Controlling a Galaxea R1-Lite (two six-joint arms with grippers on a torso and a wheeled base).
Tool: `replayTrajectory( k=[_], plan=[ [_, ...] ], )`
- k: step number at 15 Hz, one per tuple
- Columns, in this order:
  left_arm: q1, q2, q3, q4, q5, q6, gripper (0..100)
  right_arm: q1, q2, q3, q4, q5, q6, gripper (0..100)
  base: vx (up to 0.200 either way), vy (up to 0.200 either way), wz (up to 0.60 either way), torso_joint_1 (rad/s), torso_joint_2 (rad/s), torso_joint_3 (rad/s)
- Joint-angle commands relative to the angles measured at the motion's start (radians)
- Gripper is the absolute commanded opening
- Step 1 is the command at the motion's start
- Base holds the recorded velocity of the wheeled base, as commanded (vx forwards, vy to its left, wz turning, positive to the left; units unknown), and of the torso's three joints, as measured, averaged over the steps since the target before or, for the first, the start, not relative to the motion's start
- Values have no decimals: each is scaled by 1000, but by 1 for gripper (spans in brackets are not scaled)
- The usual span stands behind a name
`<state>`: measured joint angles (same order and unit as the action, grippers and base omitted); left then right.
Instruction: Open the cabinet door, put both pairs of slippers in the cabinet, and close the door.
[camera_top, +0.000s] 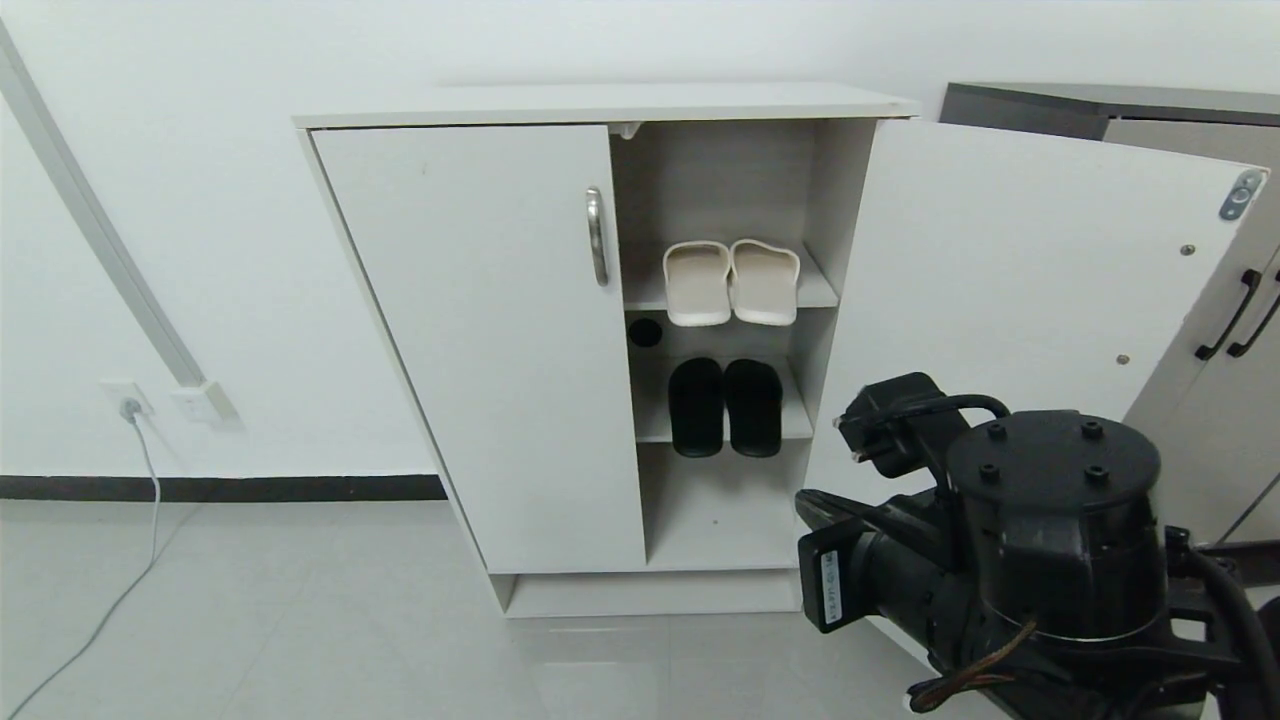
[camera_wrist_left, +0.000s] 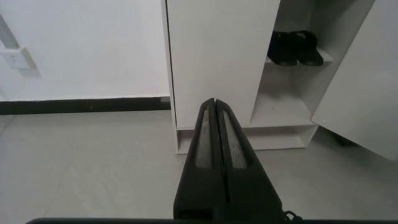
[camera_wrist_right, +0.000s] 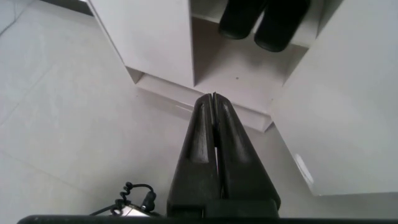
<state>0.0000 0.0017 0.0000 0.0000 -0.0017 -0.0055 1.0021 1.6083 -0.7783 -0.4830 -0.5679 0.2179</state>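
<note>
**Black fingers pressed together, both pairs on the shelves**

Black and empty, the left gripper (camera_wrist_left: 214, 102) has its two fingers closed flat against each other with nothing between them. It hangs low over the grey tiled floor (camera_wrist_left: 93, 162), in front of the closed door (camera_top: 480, 340) on the cabinet's left half. The right gripper (camera_wrist_right: 214, 98) is likewise pinched tight and holds nothing. It hangs above the floor just before the cabinet's open bay, with the open door (camera_top: 1000, 280) close beside it.

The white cabinet (camera_top: 600, 105) stands against the wall. Its right door is swung wide, and its left one is closed, with a metal handle (camera_top: 596, 237) at its inner edge. Inside the open bay, the pale slippers (camera_top: 732, 282) lie side by side on the upper shelf, toes towards the front. The black slippers (camera_top: 725, 407) lie side by side on the shelf below. The bottom compartment lies beneath them.

A grey cabinet (camera_top: 1230, 420) with dark handles stands behind the open door. On the wall to the left, a wall socket (camera_top: 125, 398) has a cable (camera_top: 140, 560) trailing down to the floor.
</note>
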Motion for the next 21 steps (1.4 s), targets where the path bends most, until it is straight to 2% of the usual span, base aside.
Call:
replayTrajectory(
  k=[1,9,13,21],
  plan=[
    [0,1,0,0,0,-1,0,1,4,2,0,0,0,0,0,0,0,0,0,0],
    [0,0,0,0,2,-1,0,1,4,7,0,3,-2,0,0,0,0,0,0,0],
    [0,1,0,0,2,-2,0,1,2,7,0,3,-2,0,0,0,0,13,-205,-311],
    [0,1,0,0,2,-1,0,-5,18,4,0,3,-2,0,0,0,0,91,-499,-350]
  ],
)
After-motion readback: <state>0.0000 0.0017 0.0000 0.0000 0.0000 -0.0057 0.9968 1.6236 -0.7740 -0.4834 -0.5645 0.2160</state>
